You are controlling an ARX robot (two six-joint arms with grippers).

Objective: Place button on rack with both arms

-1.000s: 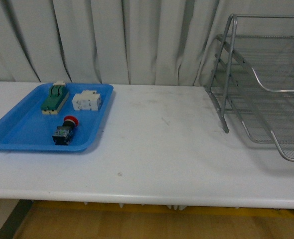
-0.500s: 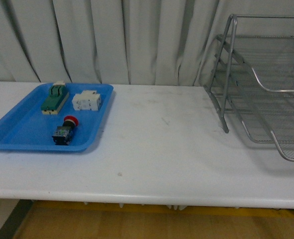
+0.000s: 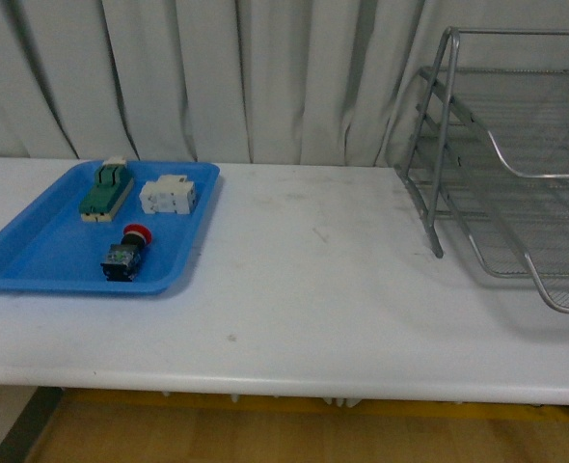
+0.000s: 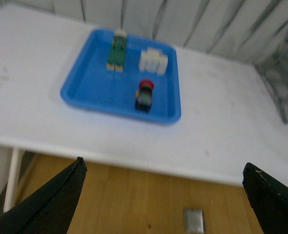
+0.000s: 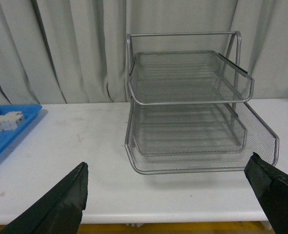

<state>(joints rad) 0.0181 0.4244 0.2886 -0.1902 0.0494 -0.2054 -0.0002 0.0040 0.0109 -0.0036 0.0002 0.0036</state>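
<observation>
1 blue tray (image 3: 43, 253) sits at the left of the table (image 3: 313, 289) and holds 3 parts, all apart: 1 button (image 3: 127, 253) on its side near the tray's front rim, with 1 green-and-cream switch block (image 3: 106, 190) and 1 white breaker block (image 3: 169, 196) behind it. 1 rack (image 3: 444, 145) stands far right. A wide open stretch of table separates tray and rack. The left pincer (image 4: 163, 165) and right pincer (image 5: 166, 163) hang spread wide, gripping nothing.
</observation>
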